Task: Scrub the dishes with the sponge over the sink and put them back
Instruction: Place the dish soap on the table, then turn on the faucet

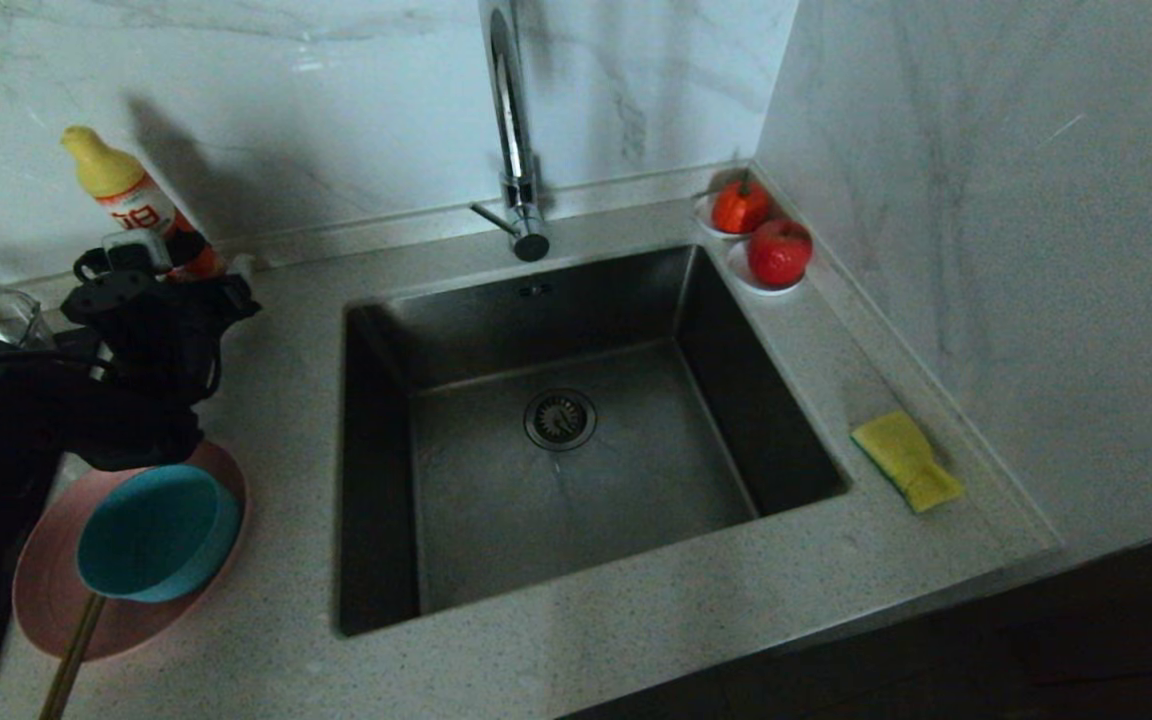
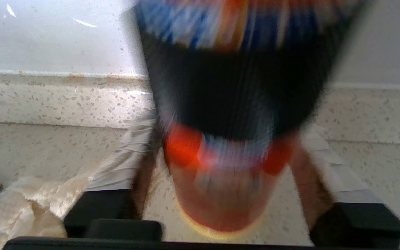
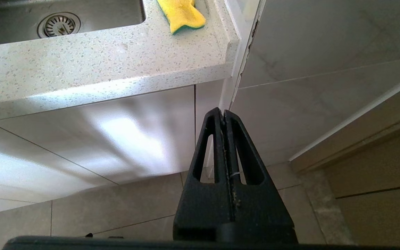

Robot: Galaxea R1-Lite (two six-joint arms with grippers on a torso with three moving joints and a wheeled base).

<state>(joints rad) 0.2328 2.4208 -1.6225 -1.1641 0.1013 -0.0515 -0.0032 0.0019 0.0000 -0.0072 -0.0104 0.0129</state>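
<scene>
Head view: the left gripper (image 1: 151,262) hangs at the far left by the detergent bottle (image 1: 136,200), beyond the teal bowl (image 1: 158,532) stacked on the pink plate (image 1: 126,590); the sponge (image 1: 906,460) lies right of the sink (image 1: 576,430)

Left wrist view: jaws spread round the bottle (image 2: 227,146), which could topple if nudged

Right wrist view: the right gripper (image 3: 223,114) is shut and empty in front of the counter

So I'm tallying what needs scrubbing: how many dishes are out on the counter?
2. The pink plate lies on the counter left of the sink, and the teal bowl sits tilted on it. The left arm covers part of that corner, so more may be hidden.
</scene>
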